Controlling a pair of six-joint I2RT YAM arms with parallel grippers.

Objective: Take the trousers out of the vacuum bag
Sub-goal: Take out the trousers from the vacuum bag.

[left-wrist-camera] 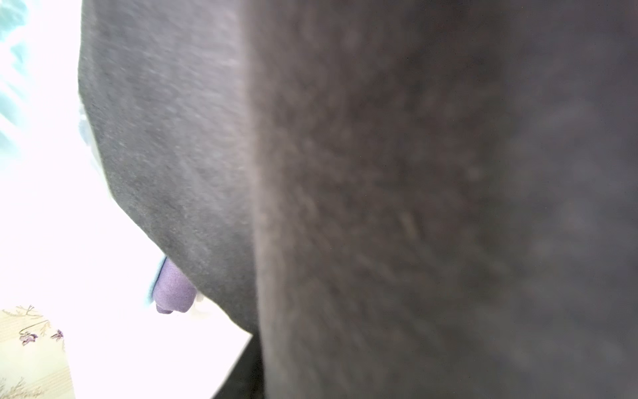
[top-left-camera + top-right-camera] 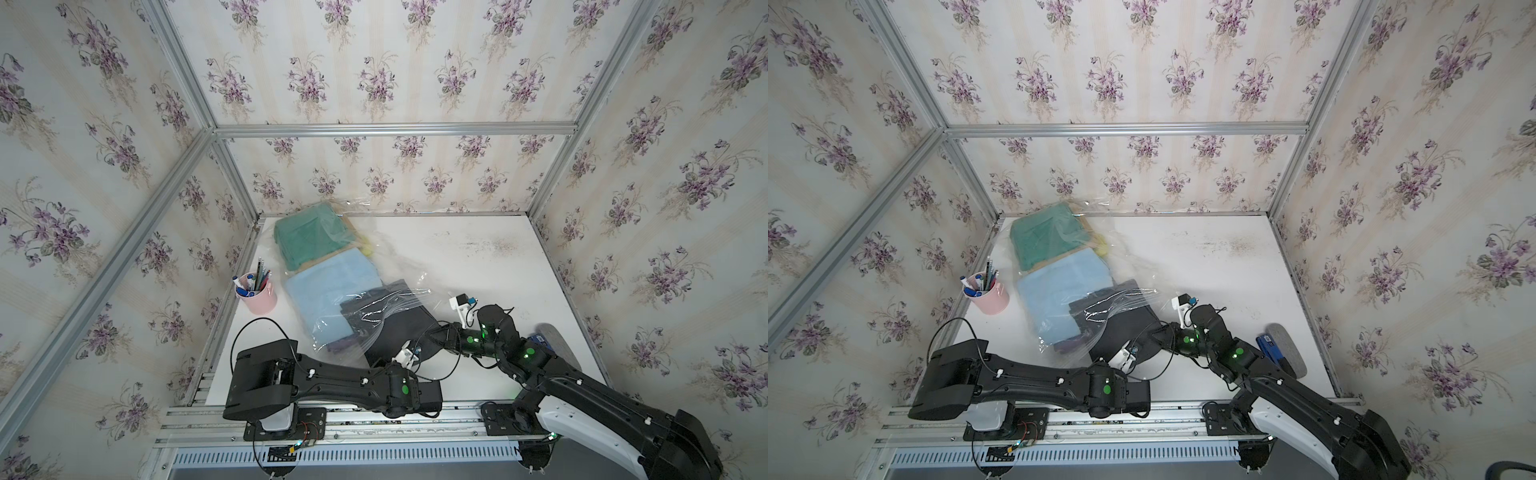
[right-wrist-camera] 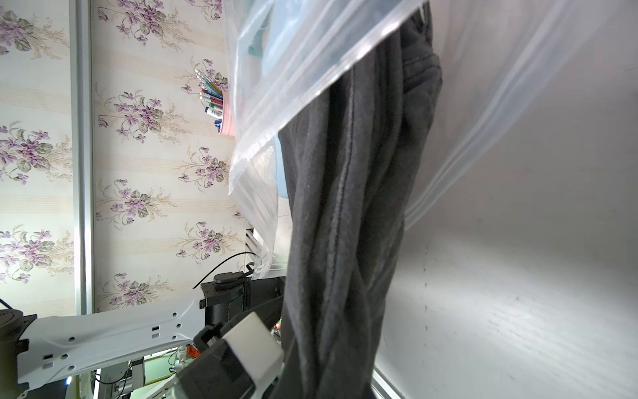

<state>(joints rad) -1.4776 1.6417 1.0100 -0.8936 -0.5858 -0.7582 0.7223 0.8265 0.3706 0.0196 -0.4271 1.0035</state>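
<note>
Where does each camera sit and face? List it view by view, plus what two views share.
Both top views: overhead behind the bases, looking down on table; left arm and right arm show.
Left wrist: pressed against dark grey trousers; no robot parts.
Right wrist: low, looking along those trousers toward vacuum bag; left arm shows.
Shared by top and right wrist: pink pen cup.

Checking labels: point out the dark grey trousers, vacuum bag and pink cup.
dark grey trousers (image 2: 405,334), a top view, cloth outside the bag
vacuum bag (image 3: 303,89), right wrist view, zip-seal edge
pink cup (image 2: 261,300), a top view, outer wall
</note>
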